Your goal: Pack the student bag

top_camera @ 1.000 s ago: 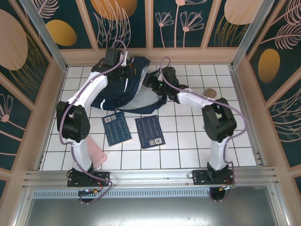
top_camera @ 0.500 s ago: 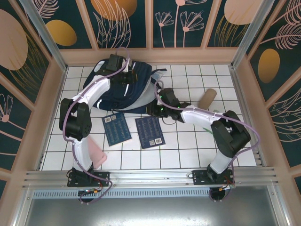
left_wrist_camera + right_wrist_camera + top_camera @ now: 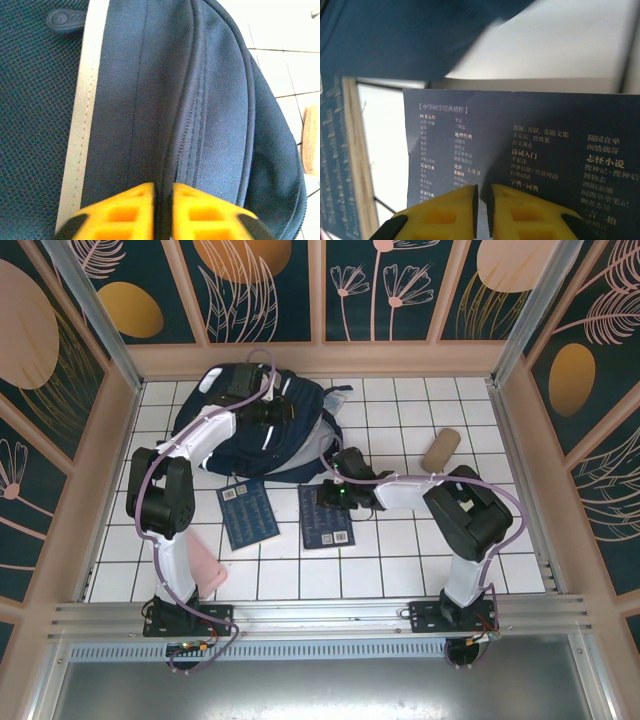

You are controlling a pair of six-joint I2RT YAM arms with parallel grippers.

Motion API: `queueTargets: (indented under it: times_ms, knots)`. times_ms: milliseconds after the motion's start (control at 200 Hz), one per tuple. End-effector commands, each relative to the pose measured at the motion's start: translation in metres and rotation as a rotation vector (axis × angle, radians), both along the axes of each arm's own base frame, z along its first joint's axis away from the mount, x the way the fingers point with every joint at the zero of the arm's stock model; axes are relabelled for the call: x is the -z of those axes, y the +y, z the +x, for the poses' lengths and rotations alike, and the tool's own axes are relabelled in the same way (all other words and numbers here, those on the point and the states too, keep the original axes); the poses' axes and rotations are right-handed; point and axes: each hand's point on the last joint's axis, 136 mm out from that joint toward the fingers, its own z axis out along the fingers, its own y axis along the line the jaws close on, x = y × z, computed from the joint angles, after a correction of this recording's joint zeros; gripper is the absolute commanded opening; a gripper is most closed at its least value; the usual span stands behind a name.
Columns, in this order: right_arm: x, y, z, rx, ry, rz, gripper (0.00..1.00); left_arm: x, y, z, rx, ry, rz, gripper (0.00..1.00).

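The student bag (image 3: 295, 435) is held directly beneath the left claw (image 3: 161, 201), whose fingers are pressed together, apparently pinching the zip seam so that the bag is kept steady for loading. The right claw (image 3: 481, 204) is closed, tips down over a dark blue book (image 3: 520, 150), presumably for moving it bagward. The bag is seen just beyond that claw.

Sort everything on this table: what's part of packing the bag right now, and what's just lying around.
In the job: student bag, pinched by the left gripper; dark blue book under the shut right gripper.
Lying about, perhaps to pack later: second blue book, pink item, tan cylinder.
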Motion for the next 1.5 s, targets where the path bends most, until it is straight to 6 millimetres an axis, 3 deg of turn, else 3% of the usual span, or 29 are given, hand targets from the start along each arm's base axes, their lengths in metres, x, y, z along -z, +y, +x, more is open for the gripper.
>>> queueTargets:
  times_ms: [0,60,155,310,440,495,520,645,846,881,1246,1496]
  knots:
    - [0.029,-0.059,0.005,0.100,0.029,-0.149,0.18,-0.003,0.019,0.002,-0.065,-0.012,0.023,0.21]
    - [0.026,-0.071,0.012,0.118,0.022,-0.148,0.18,-0.006,0.018,0.000,-0.062,-0.014,0.010,0.23]
    - [0.009,-0.067,0.018,0.084,-0.019,-0.132,0.21,-0.014,0.016,-0.009,-0.071,-0.021,-0.007,0.40]
    - [-0.031,-0.067,0.027,0.090,-0.101,-0.110,0.32,-0.017,0.005,-0.042,-0.066,-0.018,-0.022,0.42]
    - [-0.044,-0.078,0.021,0.123,-0.132,-0.120,0.37,0.003,-0.014,-0.082,-0.058,0.043,-0.004,0.43]
    - [-0.043,-0.092,0.020,0.157,-0.122,-0.124,0.38,0.020,-0.024,-0.099,-0.048,0.086,0.001,0.42]
    - [-0.044,-0.095,0.018,0.164,-0.122,-0.121,0.39,0.014,-0.030,-0.107,-0.041,0.076,-0.016,0.42]
    - [-0.032,-0.110,0.005,0.188,-0.100,-0.126,0.44,0.037,-0.048,-0.142,-0.028,0.140,-0.049,0.40]
    - [-0.018,-0.122,0.000,0.194,-0.087,-0.100,0.44,0.068,-0.085,-0.177,0.049,0.217,-0.081,0.41]
    - [-0.016,-0.122,0.000,0.191,-0.085,-0.097,0.43,0.082,-0.090,-0.183,0.061,0.247,-0.068,0.41]
    - [0.010,-0.123,-0.006,0.181,-0.022,-0.081,0.43,0.119,-0.119,-0.202,0.131,0.326,-0.065,0.35]
    - [0.009,-0.098,-0.016,0.087,0.029,0.022,0.41,0.148,-0.115,-0.213,0.128,0.375,-0.016,0.22]
